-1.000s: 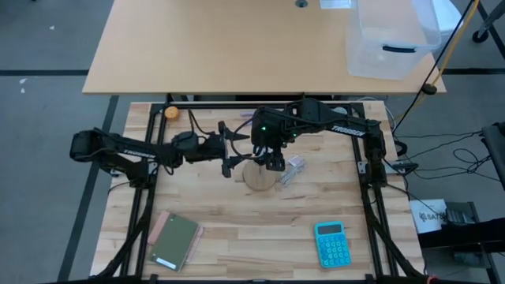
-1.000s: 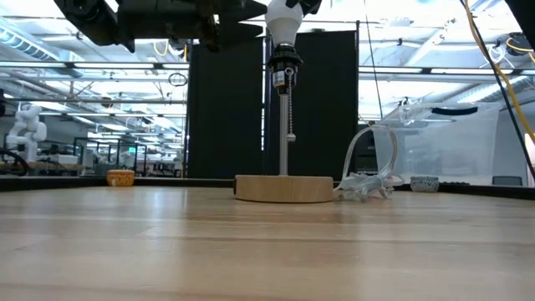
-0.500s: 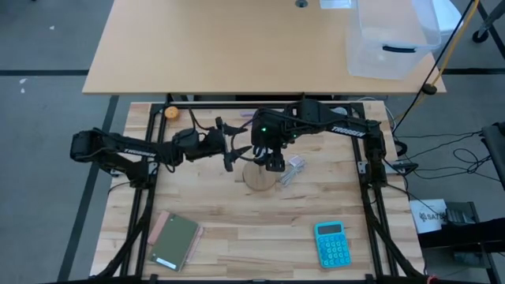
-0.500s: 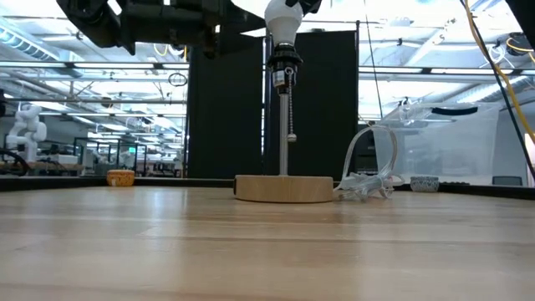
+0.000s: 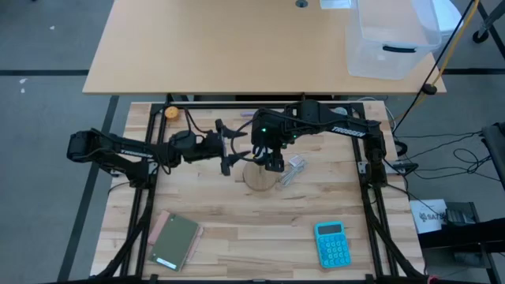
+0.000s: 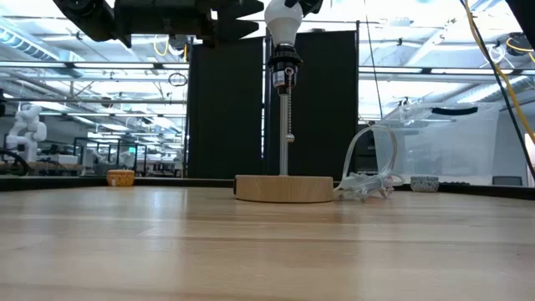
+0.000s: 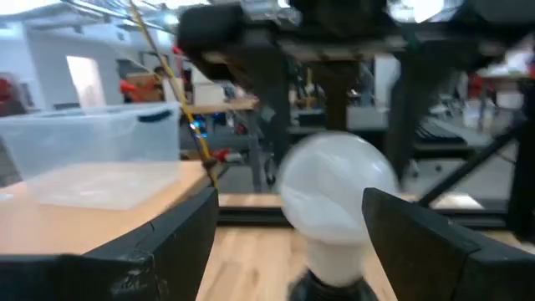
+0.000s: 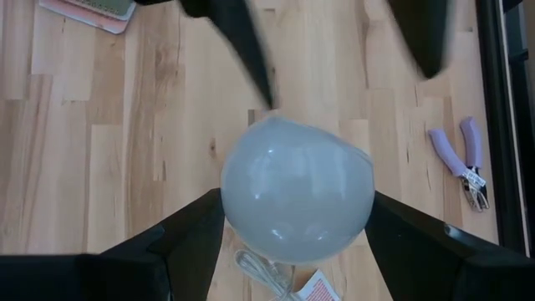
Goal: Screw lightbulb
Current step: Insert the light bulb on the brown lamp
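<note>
Gripping from above, the right gripper [image 8: 292,219] has its two dark, matte fingers [image 8: 180,242] set against opposite sides of the lightbulb [image 8: 297,199], a smooth, frosted white globe that fills the gap between them. The bulb [image 6: 282,14] sits upright at the top of a black socket [image 6: 283,60], which tops a thin metal stem rising from a round, pale wooden disc base [image 6: 284,188]. A small bead chain hangs beside the stem.

Level with the bulb, the left gripper [image 5: 231,147] points at it from the side, its flat black fingers [image 7: 171,242] spread wide; the bulb [image 7: 337,199] lies just ahead of the tips, between their lines, untouched.

A bundled clear cord lies beside the base on the butcher-block table [image 5: 260,221]. Farther off rest a blue calculator [image 5: 331,244] and an olive notebook [image 5: 175,241].
</note>
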Action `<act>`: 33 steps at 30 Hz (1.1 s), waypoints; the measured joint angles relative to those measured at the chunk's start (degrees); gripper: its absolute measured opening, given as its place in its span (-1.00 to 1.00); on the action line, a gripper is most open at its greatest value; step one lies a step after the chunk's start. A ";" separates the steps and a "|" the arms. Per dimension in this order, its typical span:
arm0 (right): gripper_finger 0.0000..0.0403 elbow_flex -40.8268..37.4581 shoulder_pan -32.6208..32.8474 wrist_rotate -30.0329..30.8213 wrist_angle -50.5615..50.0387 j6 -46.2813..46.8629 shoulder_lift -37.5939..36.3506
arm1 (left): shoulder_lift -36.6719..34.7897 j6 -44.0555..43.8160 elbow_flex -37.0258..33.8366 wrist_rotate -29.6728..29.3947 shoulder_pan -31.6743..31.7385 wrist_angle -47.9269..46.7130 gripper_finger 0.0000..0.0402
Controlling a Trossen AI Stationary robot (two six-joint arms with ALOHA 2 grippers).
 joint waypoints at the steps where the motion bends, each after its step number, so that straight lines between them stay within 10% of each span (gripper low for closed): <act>1: 0.33 0.00 0.00 0.05 0.00 0.02 0.00 | -0.18 0.28 -0.02 0.15 -0.28 -0.77 0.49; 33: 0.33 0.00 -0.04 0.54 1.43 2.59 0.02 | 4.68 2.76 5.01 4.77 -0.13 -4.62 0.50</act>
